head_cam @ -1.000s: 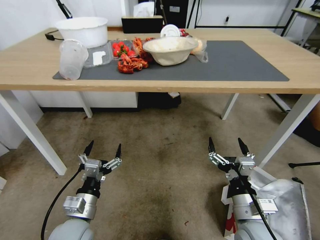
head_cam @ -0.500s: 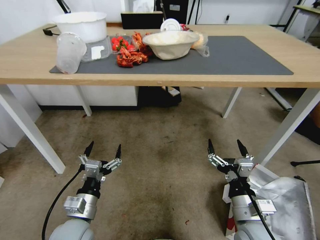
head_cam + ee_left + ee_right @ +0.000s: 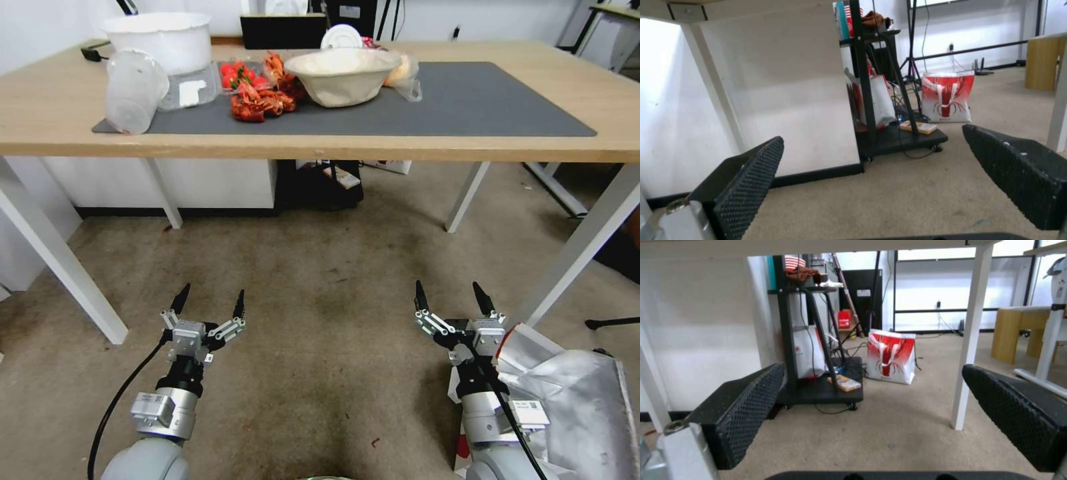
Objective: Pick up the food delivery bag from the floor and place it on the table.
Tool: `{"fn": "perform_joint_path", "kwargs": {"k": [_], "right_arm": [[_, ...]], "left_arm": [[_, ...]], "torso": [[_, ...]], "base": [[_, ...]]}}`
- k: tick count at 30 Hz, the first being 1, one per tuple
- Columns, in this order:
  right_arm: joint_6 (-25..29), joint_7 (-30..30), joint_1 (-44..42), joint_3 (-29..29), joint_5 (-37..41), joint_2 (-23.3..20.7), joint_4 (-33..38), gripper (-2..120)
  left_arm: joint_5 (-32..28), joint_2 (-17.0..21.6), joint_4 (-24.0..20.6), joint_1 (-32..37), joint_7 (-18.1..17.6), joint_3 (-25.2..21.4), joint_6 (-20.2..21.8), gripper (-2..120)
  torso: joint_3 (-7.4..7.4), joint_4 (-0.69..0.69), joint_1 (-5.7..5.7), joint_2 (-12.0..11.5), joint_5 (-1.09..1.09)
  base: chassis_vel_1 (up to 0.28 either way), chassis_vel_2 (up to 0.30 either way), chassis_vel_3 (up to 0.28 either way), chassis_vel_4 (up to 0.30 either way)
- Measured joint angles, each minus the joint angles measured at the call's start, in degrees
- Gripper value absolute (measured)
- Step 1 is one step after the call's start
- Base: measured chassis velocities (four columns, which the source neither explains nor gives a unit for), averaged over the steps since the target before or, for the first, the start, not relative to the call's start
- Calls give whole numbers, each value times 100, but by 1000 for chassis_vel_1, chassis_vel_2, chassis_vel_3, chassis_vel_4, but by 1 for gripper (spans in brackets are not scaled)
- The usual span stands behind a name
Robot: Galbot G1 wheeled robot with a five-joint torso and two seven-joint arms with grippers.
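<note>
The food delivery bag (image 3: 577, 407) stands on the floor (image 3: 320, 320) at my lower right, its silver foil lining open to the top and a red and white panel showing at its base. My right gripper (image 3: 448, 288) hovers open just left of the bag's near corner, with the arm against its side. My left gripper (image 3: 212, 293) hangs open over bare carpet, nothing between its fingers. The table (image 3: 467, 145) is ahead, with a dark grey mat (image 3: 480, 100) on its light-wood top. Both wrist views look under the table past open fingers (image 3: 746, 180) (image 3: 746, 413).
A white tub (image 3: 157, 40), a tipped clear cup (image 3: 132, 90), a beige bowl (image 3: 342, 75) and red crayfish (image 3: 260, 103) crowd the mat's left half. White table legs (image 3: 60, 263) (image 3: 580, 247) flank the floor. Beyond stand a black cart (image 3: 818, 386) and another red-white bag (image 3: 890, 356).
The whole head view has shifted: the table sits higher and nearer in the picture, so the camera moved. Both grippers keep the same open pose.
</note>
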Motion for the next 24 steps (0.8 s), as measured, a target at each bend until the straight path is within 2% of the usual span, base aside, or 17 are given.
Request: {"fn": "perform_joint_path", "kwargs": {"k": [4,17,24], "right_arm": [[15,-3,-13,2,-3,1,0,100],[50,-33,-36,11,7,-4,75,100],[-62,1,4,196,176,-152,200,100]], "left_arm": [[-12,0,-2,-2,-7,-23,0,100],[-50,-18,-45,11,-20,-36,-36,100],[-229,39,84,-56,-22,-79,-434,100]], "torso": [[-102,0,-4,-104,0],[-110,0,-26,-194,0],[-110,-1,-25,-174,0]], "base": [[0,0,0,0],[0,0,0,0],[0,0,0,0]]}}
